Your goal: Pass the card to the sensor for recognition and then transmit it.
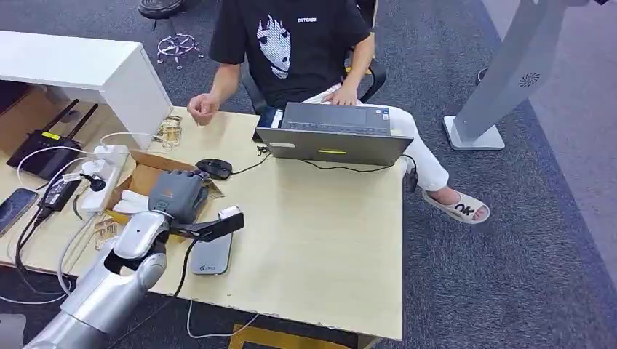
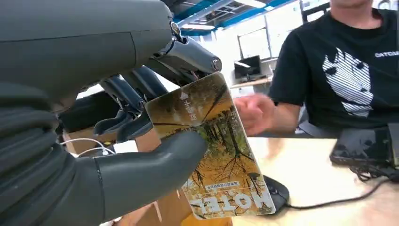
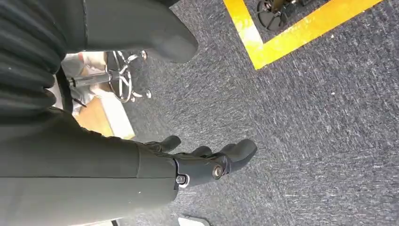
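L hand [image 1: 177,195] is raised above the table [image 1: 320,240], near the table's L side, w/ the silver arm coming up from below. The hand pinches the card [image 2: 214,146] btwn thumb and fingers [image 2: 127,99]: thumb pad lies across the card's printed face, darker fingers back it from behind. Card is tilted, printed w/ a yellow-brown tree scene and the word "HOTEL" along one edge, which reads inverted in the L wrist view. In the head view the card is mostly hidden behind the hand.

Sensor [image 1: 212,256], a flat grey pad w/ cable, lies on the table just below and beside the L hand, near the table's front edge. Hand and card are apart from the pad, not touching it.

R hand [image 3: 207,162] hangs over grey carpet; fingers are loosely spread w/ nothing in them.

Other items: cardboard box [image 1: 145,178] behind the L hand; black mouse [image 1: 215,168] beside the box; laptop [image 1: 333,133] at the table's far edge. A person [image 1: 291,43] in a black T-shirt sits behind the laptop, one hand raised over the table edge. A router [image 1: 51,149] and a power strip [image 1: 102,174] sit at far L.
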`<state>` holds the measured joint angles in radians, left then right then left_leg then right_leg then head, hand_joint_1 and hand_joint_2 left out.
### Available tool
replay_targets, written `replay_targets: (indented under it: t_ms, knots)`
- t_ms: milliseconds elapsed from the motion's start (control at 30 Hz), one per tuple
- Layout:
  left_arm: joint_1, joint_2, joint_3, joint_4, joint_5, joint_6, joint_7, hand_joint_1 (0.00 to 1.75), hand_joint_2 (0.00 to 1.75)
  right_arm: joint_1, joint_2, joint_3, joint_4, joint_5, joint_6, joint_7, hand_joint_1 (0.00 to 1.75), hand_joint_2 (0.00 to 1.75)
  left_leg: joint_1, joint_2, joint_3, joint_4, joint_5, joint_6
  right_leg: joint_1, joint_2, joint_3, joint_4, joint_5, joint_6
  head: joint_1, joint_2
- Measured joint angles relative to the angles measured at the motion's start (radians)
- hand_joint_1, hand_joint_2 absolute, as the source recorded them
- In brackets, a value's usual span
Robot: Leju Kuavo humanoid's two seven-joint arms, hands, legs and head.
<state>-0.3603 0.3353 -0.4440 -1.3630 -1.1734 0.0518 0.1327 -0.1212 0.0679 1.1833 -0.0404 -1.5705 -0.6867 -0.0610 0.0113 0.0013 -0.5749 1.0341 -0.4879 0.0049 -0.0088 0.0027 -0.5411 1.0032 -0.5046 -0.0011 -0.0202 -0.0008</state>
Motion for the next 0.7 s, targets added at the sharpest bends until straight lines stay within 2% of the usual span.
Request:
replay_targets:
  t_ms: [133, 367, 700]
  knots:
    - [0.010, 0.000, 0.000, 0.000, 0.022, -0.034, -0.023, 1.75, 1.75, 0.000, 0.002, -0.002, 0.001, 0.000, 0.000, 0.001, 0.00, 1.75, 0.000, 0.000, 0.000, 0.000, 0.000, 0.000, 0.000, 0.000, 0.000, 0.000, 0.000, 0.000, 0.000, 0.000]
    - [0.026, 0.000, 0.000, 0.000, 0.022, -0.038, -0.024, 1.75, 1.75, 0.000, 0.002, -0.004, 0.003, 0.000, 0.000, 0.001, 0.00, 1.75, 0.000, 0.000, 0.000, 0.000, 0.000, 0.000, 0.000, 0.000, 0.000, 0.000, 0.000, 0.000, 0.000, 0.000]
    - [0.056, 0.005, -0.012, 0.000, 0.085, -0.107, -0.056, 1.75, 1.75, 0.000, 0.005, -0.019, 0.005, 0.000, 0.000, 0.003, 0.00, 1.75, 0.000, 0.000, 0.000, 0.000, 0.000, 0.000, 0.000, 0.000, 0.000, 0.000, 0.000, 0.000, 0.000, 0.000]
